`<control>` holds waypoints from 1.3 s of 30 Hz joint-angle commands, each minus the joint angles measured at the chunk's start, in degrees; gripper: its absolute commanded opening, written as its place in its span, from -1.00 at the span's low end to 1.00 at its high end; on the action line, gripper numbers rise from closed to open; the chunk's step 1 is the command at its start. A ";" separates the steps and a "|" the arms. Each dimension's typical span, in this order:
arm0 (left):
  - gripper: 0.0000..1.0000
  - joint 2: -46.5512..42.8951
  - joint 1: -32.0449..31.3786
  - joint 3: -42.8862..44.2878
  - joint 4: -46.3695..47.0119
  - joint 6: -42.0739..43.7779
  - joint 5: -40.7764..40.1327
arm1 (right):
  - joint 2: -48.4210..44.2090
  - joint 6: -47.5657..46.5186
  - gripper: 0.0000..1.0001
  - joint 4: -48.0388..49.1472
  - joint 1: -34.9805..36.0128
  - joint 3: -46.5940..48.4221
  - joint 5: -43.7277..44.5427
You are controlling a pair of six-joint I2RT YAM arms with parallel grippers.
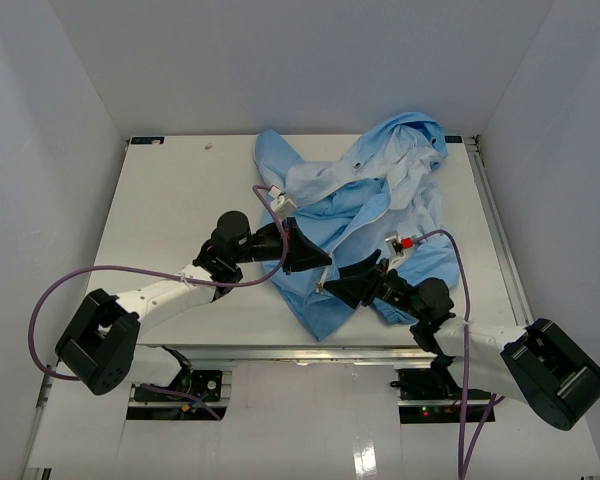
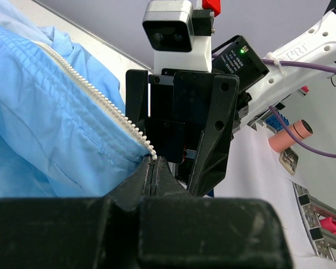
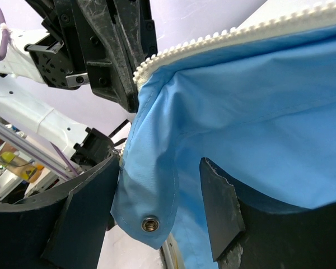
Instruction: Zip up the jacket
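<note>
Lying crumpled, light blue jacket (image 1: 360, 215) with white zipper teeth (image 2: 95, 92), left hand (image 2: 153, 167) clamped on its edge, right hand (image 3: 157, 202) apart.

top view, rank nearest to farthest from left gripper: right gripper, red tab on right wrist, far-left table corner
1. right gripper: just right of the left gripper, almost tip to tip at the jacket edge that the left one pinches.
2. red tab: farther right, on the right wrist.
3. table corner: far left at the back, clearly farthest.
</note>
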 commanded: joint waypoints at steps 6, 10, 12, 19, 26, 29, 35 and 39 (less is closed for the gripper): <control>-1.00 -3.23 0.14 -0.96 4.52 0.17 -1.46 | 0.50 -0.59 0.26 10.72 1.89 2.22 -0.82; -1.00 -3.43 0.05 -1.11 4.86 0.08 -1.58 | 0.27 -1.02 0.06 9.36 2.05 2.16 0.36; -1.00 -3.58 0.09 -1.22 4.93 0.08 -1.73 | 0.45 -1.25 0.00 8.91 2.21 2.34 0.54; -1.00 -4.02 0.05 -1.62 4.53 0.57 -1.78 | 0.75 -1.69 0.01 10.14 2.60 1.37 1.07; -1.00 -5.17 0.05 -2.81 3.38 2.03 -1.62 | -2.23 -3.70 0.25 6.54 2.52 0.70 2.62; -1.00 -5.56 0.05 -2.89 3.47 2.02 -1.70 | -3.18 -4.02 0.24 5.84 2.52 0.53 2.78; -1.00 -5.77 0.05 -2.80 3.72 1.88 -1.95 | -4.11 -4.42 0.15 3.42 2.55 0.39 2.87; -1.00 -5.43 0.07 -2.76 4.28 1.44 -1.95 | -3.10 -4.37 0.15 1.81 2.54 1.26 1.77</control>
